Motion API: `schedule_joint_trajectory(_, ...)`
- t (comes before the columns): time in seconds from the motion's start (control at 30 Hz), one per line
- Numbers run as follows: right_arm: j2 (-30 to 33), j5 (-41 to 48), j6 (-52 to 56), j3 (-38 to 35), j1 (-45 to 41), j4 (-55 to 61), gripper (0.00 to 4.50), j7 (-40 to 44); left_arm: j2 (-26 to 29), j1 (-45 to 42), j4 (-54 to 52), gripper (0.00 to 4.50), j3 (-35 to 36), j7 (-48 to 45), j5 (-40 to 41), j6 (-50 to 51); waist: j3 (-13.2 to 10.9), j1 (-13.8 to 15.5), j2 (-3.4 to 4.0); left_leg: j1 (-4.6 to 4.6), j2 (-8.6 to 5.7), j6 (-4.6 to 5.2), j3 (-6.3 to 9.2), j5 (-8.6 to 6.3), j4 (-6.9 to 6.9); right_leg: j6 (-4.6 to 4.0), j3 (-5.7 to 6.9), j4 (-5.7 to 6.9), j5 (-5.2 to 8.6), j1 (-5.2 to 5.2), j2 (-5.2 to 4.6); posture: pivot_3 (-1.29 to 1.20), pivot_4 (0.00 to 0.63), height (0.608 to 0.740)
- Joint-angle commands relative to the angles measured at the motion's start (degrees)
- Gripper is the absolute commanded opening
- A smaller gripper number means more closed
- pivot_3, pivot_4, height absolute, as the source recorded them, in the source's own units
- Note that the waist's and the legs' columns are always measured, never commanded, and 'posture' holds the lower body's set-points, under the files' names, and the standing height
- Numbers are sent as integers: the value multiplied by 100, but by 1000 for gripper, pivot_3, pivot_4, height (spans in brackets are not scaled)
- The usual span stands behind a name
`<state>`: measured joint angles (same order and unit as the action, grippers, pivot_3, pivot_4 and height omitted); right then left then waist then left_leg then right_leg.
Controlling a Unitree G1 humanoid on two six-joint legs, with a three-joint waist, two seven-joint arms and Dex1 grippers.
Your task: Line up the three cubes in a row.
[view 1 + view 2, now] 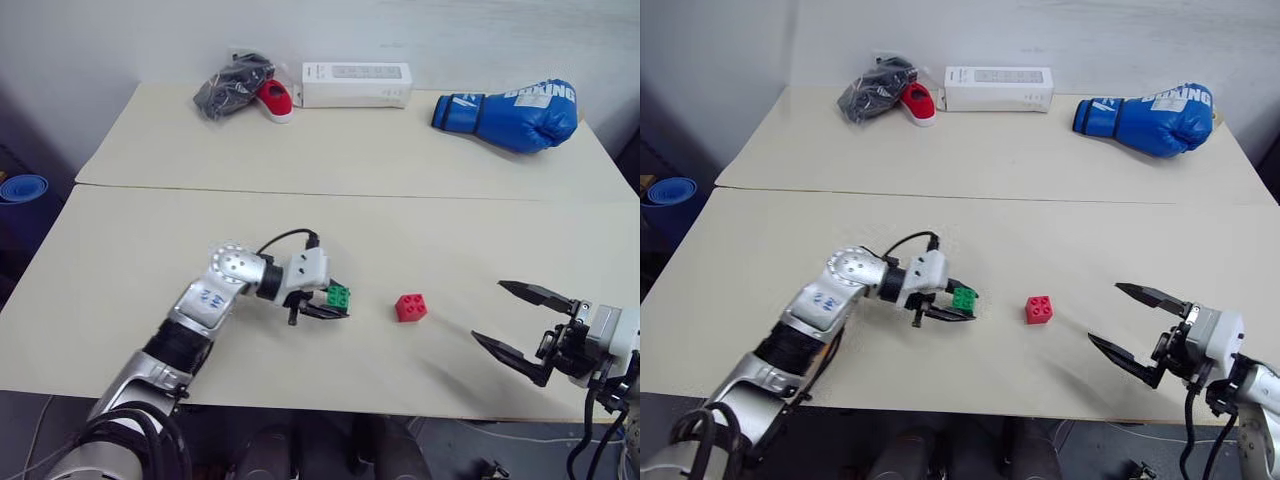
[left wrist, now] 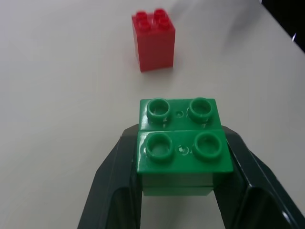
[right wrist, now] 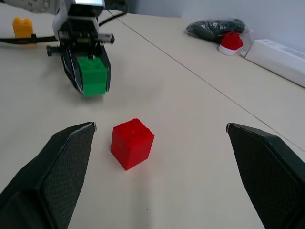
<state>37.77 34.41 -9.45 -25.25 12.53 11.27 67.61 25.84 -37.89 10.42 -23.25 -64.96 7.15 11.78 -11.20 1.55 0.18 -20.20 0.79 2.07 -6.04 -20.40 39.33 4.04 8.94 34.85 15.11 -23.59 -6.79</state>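
Now the left claw (image 1: 322, 309) pinches the green cube (image 1: 338, 296) beside the red cube (image 1: 410, 307), presumably lining them up; right claw (image 1: 520, 322) spread wide.

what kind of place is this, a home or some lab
Most likely a lab or test room: two plain tables pushed together against a bare wall, scattered with unrelated props such as a blue boxing glove, a red shoe and a white box.

The green brick (image 2: 183, 143) and the red brick (image 2: 153, 40) are looking like glossy smooth plastic. The table (image 1: 400, 150) is showing a matt surface. The boxing glove (image 1: 515, 115) is shining like leather.
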Motion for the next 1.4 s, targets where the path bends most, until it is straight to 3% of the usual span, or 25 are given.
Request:
schedule_joint_trajectory(0.03, -22, 128, 69, -171, 167, 405, 4500, -212, -53, -81, -44, 1531, -13, -60, -128, -112, 0, -3, 0, 1, 1, -1, 3, 0, 0, 0, 2, 0, 0, 0, 0, 0, 150, 740)
schedule_joint_trajectory(0.27, 67, 225, 44, -118, 414, 428, 4500, 69, -36, 81, -65, 1531, -133, -25, -447, -30, 0, -2, 0, 2, 2, 0, 5, -1, 0, 0, 2, 0, 0, 3, -1, 0, 150, 740)
schedule_joint_trajectory(0.4, 34, 175, -100, -65, 296, 137, 4500, 278, -71, 89, -254, 2716, -28, 63, -362, 364, 0, -3, 0, 3, 2, 2, 5, -1, 0, 0, 2, 0, 0, 5, -1, 0, 150, 740)
schedule_joint_trajectory(0.57, -5, 144, -190, 34, 72, -147, 4500, 446, 12, 20, -537, 4291, 295, -6, -142, 144, 0, -5, 0, 2, 3, 2, 8, -1, 3, 0, 3, 2, 0, 4, -2, 0, 150, 740)
schedule_joint_trajectory(0.8, 62, 178, -178, 176, -341, -588, 4500, 794, 508, -350, -1306, 4291, 1204, -262, 627, 754, 0, -10, 0, -1, 4, 2, 11, -1, 12, 0, 6, 4, 0, 5, -2, 0, 150, 740)
schedule_joint_trajectory(0.97, -33, 240, -147, 398, -777, -692, 4500, 947, 1493, -30, -1293, 4291, 2342, -865, 1483, 969, 0, -81, 2, 3, 12, -4, 10, -2, 13, -5, 9, 11, 3, 4, -31, 0, 150, 740)
schedule_joint_trajectory(1.07, -180, 270, -59, 759, -1124, -585, 4500, 1001, 2272, 961, -581, 4408, 3417, -1445, 1712, 292, -1, -161, 5, 6, 13, -10, 11, -3, 10, -13, 16, 17, 7, 3, -35, 0, 150, 740)
schedule_joint_trajectory(1.17, -340, 243, -129, 1091, -1355, -511, 4500, 1159, 2775, 1979, 46, 4408, 4287, -1451, 1646, -180, -2, -209, 5, 11, 17, -13, 7, -4, 4, -18, 17, 20, 10, -1, -34, 0, 150, 740)
schedule_joint_trajectory(1.4, -610, 259, -413, 1581, -1416, -359, 4500, 1540, 3276, 3957, 1559, 4408, 5628, -1367, 1480, -1053, -2, -67, 3, 0, 1, 7, 17, -17, 6, -15, 23, 8, 9, -3, -69, 0, 150, 740)
